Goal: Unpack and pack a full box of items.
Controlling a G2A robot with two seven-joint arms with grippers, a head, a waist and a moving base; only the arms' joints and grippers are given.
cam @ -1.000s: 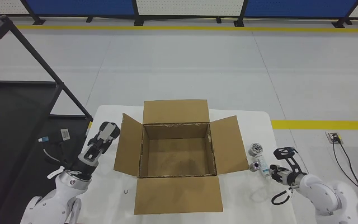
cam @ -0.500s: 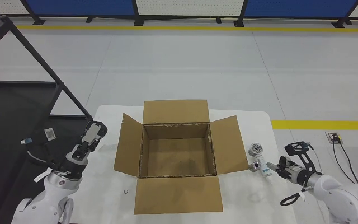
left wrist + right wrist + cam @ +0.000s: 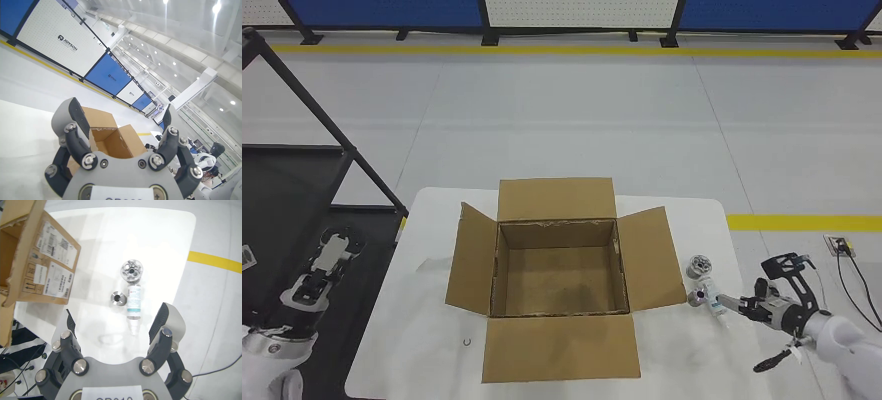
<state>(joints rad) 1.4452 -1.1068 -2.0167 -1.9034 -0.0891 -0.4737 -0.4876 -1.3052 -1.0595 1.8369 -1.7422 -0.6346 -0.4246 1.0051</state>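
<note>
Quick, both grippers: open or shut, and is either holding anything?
Left gripper: jaws open, holding nothing.
Right gripper: jaws open, holding nothing; the spray bottle lies ungripped in front of it.

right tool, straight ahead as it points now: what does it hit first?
Likely the nozzle of the lying bottle, nearest ahead of the open right tool; the small metal collet sits just beyond. Height is unclear.

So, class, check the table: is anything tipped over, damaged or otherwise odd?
The small white labelled bottle lies on its side on the white table, beside the open brown cardboard box, whose flap edges look raggedly torn.
</note>
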